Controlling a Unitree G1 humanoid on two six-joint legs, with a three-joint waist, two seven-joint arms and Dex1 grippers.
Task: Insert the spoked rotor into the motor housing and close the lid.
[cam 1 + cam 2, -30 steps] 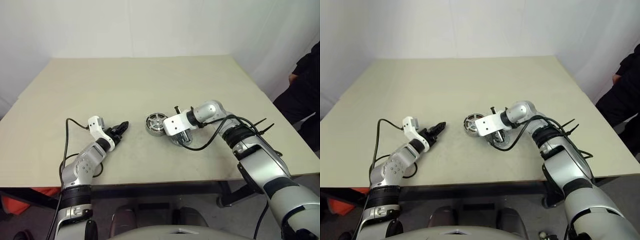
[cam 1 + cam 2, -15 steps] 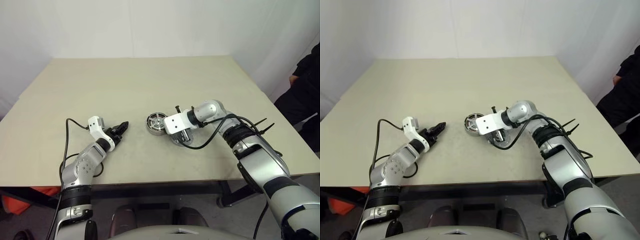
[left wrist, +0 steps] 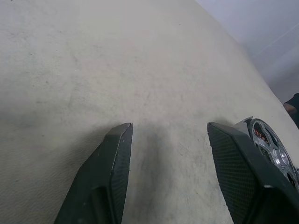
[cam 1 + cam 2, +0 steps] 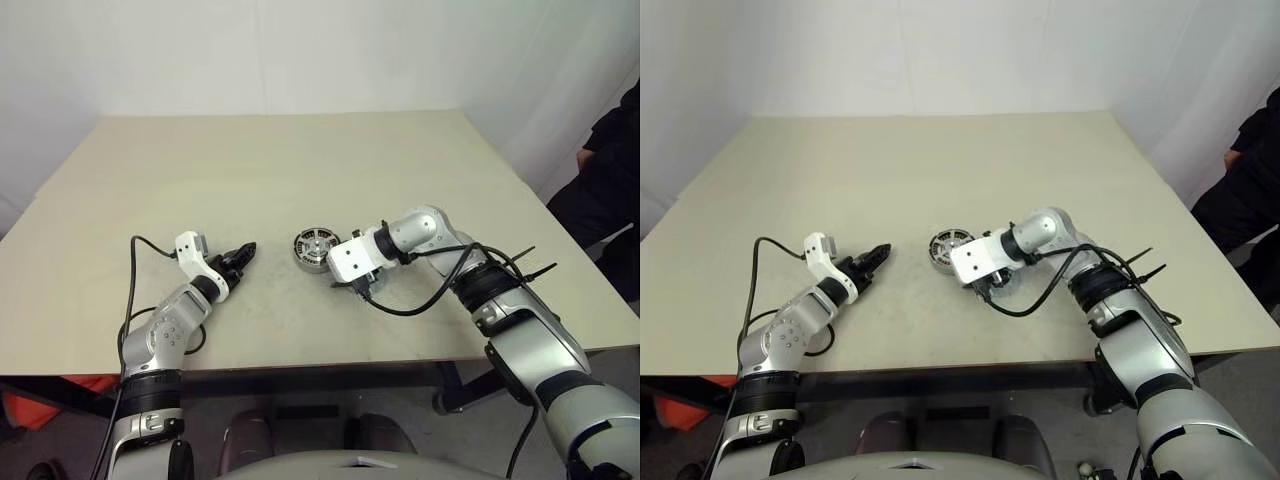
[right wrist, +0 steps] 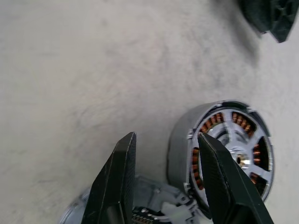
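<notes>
The motor housing (image 4: 314,249) sits mid-table with the spoked rotor (image 5: 236,151) inside it, copper windings showing between the silver spokes. The lid (image 5: 154,198) lies flat on the table beside the housing, under my right hand. My right gripper (image 4: 342,282) hangs tilted down just near-right of the housing, open, with nothing between its fingers (image 5: 119,182). My left gripper (image 3: 168,135) rests low over the table to the left of the housing, open and empty, pointing toward it.
The pale table (image 4: 280,160) stretches far back and to both sides. A person in dark clothing (image 4: 615,170) stands at the far right edge, off the table.
My right hand has drawn slightly back from the housing toward the table's near edge, leaving more of the housing in sight. The left arm has not moved.
</notes>
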